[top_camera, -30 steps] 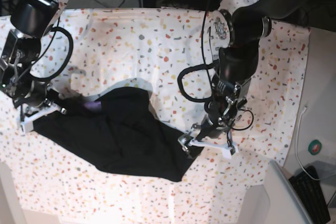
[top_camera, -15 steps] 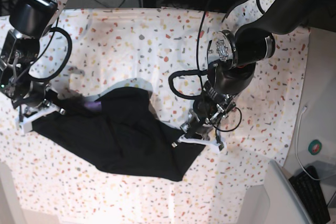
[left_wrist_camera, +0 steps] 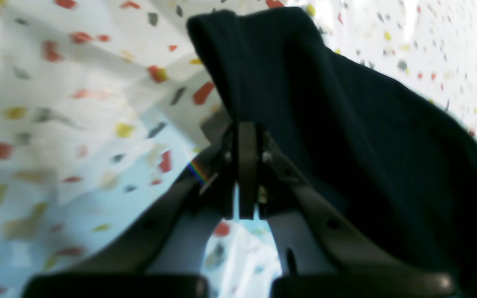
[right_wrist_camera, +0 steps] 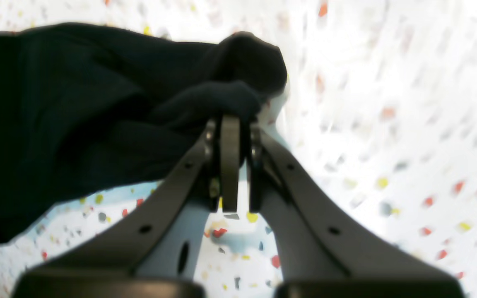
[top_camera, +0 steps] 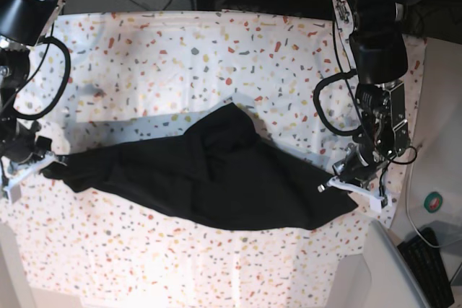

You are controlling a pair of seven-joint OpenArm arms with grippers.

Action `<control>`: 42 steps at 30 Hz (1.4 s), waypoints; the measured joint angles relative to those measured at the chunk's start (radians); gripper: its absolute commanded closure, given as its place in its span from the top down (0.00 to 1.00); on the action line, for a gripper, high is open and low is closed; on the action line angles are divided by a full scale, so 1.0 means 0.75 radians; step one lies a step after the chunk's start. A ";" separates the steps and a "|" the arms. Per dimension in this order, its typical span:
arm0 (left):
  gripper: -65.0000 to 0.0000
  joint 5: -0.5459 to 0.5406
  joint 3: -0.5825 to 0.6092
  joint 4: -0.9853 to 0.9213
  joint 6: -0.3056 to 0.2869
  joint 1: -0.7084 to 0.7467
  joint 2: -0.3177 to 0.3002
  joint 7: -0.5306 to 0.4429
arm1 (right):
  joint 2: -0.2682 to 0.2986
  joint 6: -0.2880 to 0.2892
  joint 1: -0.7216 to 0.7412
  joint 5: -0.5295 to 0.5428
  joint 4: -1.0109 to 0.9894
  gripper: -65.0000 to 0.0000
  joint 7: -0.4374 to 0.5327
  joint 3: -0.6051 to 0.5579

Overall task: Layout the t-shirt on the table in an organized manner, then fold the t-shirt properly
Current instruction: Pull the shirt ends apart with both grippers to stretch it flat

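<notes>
The black t-shirt point(top_camera: 209, 182) stretches in a long, rumpled band across the speckled white table point(top_camera: 180, 55), held at both ends. At the right of the base view my left gripper point(top_camera: 341, 186) is shut on the shirt's corner. The left wrist view shows its jaws point(left_wrist_camera: 244, 134) pinching the dark cloth point(left_wrist_camera: 367, 145) just above the table point(left_wrist_camera: 56, 82). At the base view's left edge my right gripper point(top_camera: 40, 166) is shut on the other end. In the right wrist view its fingertips point(right_wrist_camera: 230, 120) grip a bunched fold of shirt point(right_wrist_camera: 77, 124). No print shows.
The table's right edge point(top_camera: 408, 178) lies close behind the left gripper. Beyond it are a white cable point(top_camera: 410, 192), a green round object point(top_camera: 435, 202), a keyboard point(top_camera: 433, 265) and a grey panel point(top_camera: 386, 268). Cables and a stand crowd the far edge.
The left gripper has shut on the shirt's right corner and pulled it right. The right arm has moved left and higher. The shirt is now drawn out much wider.
</notes>
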 measured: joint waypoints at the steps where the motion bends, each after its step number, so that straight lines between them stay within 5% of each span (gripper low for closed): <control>1: 0.00 -0.002 0.003 0.041 0.003 0.035 -0.012 0.009 | 0.008 0.000 0.004 0.000 -0.001 0.00 0.002 -0.027; 7: 0.00 0.000 -0.014 0.107 0.014 0.120 -0.093 0.022 | 0.022 -0.004 0.077 -0.010 -0.042 0.00 -0.020 -0.043; 16: 0.00 -0.006 -0.012 0.155 0.000 0.108 -0.105 0.017 | 0.100 -0.001 0.040 0.005 -0.173 0.00 0.003 -0.040; 22: 0.00 -0.001 0.003 0.156 -0.001 0.143 -0.101 0.013 | 0.138 -0.002 -0.009 0.002 -0.329 0.00 0.176 -0.036; 34: 0.00 -0.005 0.001 0.157 -0.001 0.141 -0.123 0.017 | 0.209 -0.005 -0.034 0.003 -0.355 0.00 0.195 0.014; 42: 0.00 -0.010 0.001 0.157 -0.002 0.144 -0.123 0.021 | 0.218 -0.106 -0.167 0.001 -0.266 0.00 0.100 0.122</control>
